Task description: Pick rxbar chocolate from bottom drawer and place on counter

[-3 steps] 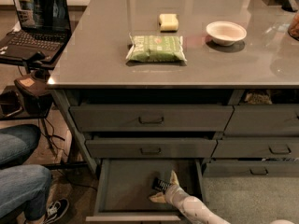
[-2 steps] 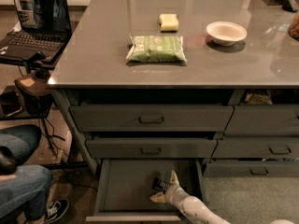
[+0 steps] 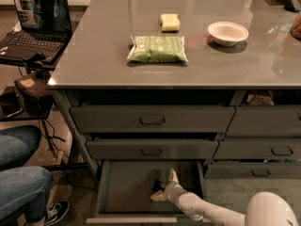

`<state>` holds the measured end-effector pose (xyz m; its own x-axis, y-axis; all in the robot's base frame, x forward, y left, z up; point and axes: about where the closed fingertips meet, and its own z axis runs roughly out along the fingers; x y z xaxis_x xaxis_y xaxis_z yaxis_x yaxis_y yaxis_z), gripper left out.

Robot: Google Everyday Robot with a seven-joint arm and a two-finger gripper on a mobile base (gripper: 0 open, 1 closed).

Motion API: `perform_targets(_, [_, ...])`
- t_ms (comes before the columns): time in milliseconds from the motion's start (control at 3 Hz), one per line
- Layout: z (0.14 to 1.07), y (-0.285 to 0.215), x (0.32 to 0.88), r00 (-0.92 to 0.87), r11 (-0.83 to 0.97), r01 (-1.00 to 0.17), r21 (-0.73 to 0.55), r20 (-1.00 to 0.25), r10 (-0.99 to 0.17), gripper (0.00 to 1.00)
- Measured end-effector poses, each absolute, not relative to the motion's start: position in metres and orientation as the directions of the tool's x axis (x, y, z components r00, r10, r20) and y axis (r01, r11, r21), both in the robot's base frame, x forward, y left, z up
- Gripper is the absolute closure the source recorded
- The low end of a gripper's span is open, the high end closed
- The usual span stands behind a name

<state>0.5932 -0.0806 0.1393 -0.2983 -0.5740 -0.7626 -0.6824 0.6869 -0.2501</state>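
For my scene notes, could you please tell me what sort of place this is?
Probably an office kitchen: a counter over drawers, a bowl and snack packet on it. The gripper is in the bottom drawer.

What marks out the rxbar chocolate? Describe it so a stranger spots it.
Below the grey counter, look into the open bottom drawer, lowest of three. The rxbar chocolate is the small dark bar there, right at the gripper. Nothing else lies in that drawer, and it is far smaller than the green packet above.
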Motion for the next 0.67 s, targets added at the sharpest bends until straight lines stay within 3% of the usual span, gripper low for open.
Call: perform_targets(667, [0.112, -0.09, 0.613, -0.365, 0.683, -0.707, -0.183, -0.732, -0.575, 0.0])
